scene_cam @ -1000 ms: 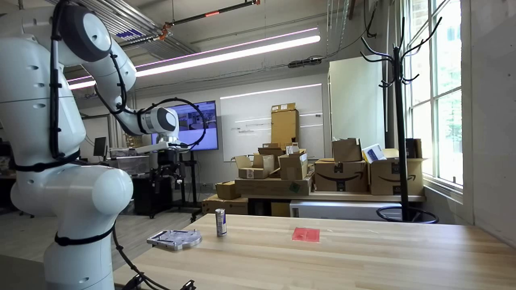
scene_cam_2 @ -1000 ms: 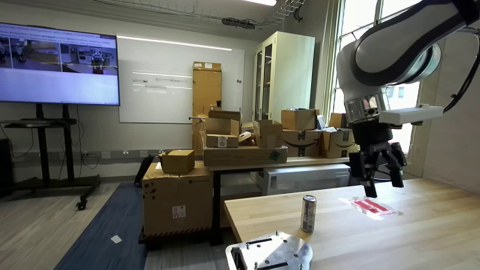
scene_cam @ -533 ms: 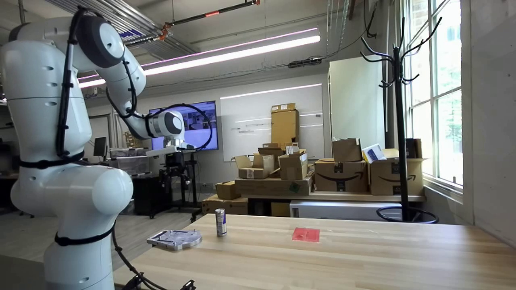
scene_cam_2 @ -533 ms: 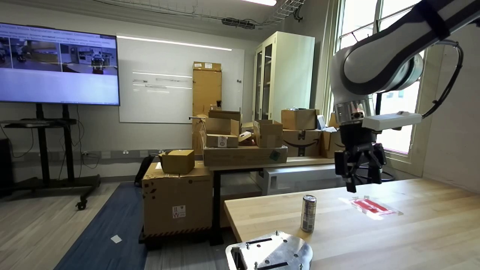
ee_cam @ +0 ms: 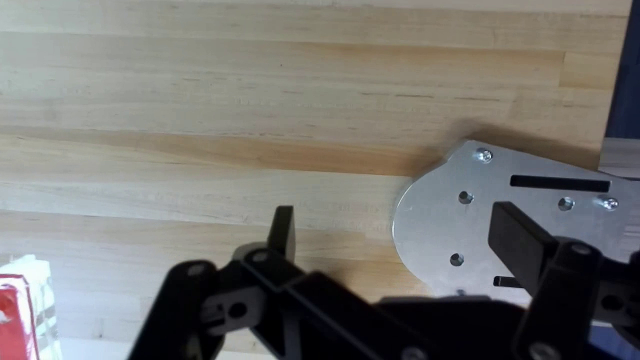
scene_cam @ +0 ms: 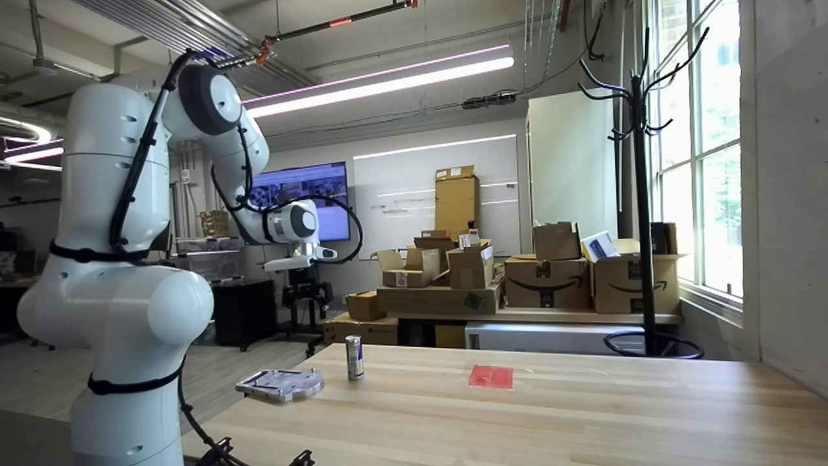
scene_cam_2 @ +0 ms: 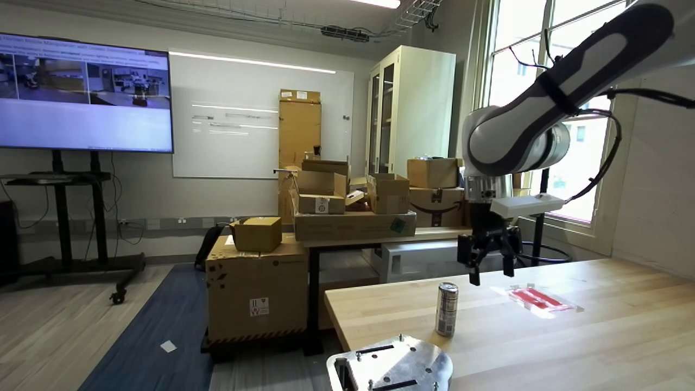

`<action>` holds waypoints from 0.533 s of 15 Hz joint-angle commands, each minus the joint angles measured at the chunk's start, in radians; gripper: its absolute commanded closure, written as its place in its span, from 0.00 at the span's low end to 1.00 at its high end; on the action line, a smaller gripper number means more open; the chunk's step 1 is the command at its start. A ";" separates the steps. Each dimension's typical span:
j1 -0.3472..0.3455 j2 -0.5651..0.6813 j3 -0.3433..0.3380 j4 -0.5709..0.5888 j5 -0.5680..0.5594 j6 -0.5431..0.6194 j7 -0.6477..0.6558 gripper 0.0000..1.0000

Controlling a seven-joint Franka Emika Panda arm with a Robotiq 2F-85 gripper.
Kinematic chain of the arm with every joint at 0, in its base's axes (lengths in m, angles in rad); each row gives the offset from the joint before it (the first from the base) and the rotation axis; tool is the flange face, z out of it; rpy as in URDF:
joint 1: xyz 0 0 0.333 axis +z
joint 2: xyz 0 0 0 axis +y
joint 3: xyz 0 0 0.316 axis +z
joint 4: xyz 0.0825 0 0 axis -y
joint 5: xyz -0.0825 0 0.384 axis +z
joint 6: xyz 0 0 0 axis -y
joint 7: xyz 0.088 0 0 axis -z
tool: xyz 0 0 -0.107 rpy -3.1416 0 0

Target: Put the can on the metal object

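Note:
The can (scene_cam: 354, 357) is a slim, silvery-grey cylinder standing upright on the table in both exterior views (scene_cam_2: 447, 309). It does not show in the wrist view. The metal object (scene_cam_2: 396, 366) is a flat silvery plate with slots, holes and bolts, lying beside the can near the table edge. It also shows in an exterior view (scene_cam: 281, 384) and at the right of the wrist view (ee_cam: 435, 230). My gripper (scene_cam_2: 491, 274) is open and empty, pointing down, above the table and apart from the can. In the wrist view its fingers (ee_cam: 392, 217) are spread wide.
A flat red item (scene_cam_2: 537, 299) is taped to the wooden table (scene_cam: 550, 427); part of it shows in the wrist view (ee_cam: 15, 320). Cardboard boxes (scene_cam: 469, 268) are stacked behind the table. A black coat rack (scene_cam: 643, 213) stands near the window.
The arm and gripper have moved right and slightly down in an exterior view, and left towards the can in an exterior view. The gripper stays open. The can and plate have not moved.

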 commanded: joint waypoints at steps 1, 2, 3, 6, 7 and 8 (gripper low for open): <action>-0.004 0.089 -0.016 0.095 -0.009 0.030 -0.038 0.00; -0.002 0.110 -0.019 0.118 -0.011 0.034 -0.045 0.00; 0.000 0.131 -0.022 0.142 -0.021 0.038 -0.044 0.00; 0.004 0.206 -0.029 0.226 -0.044 0.030 -0.046 0.00; 0.005 0.232 -0.031 0.254 -0.048 0.027 -0.049 0.00; 0.006 0.263 -0.033 0.286 -0.053 0.026 -0.051 0.00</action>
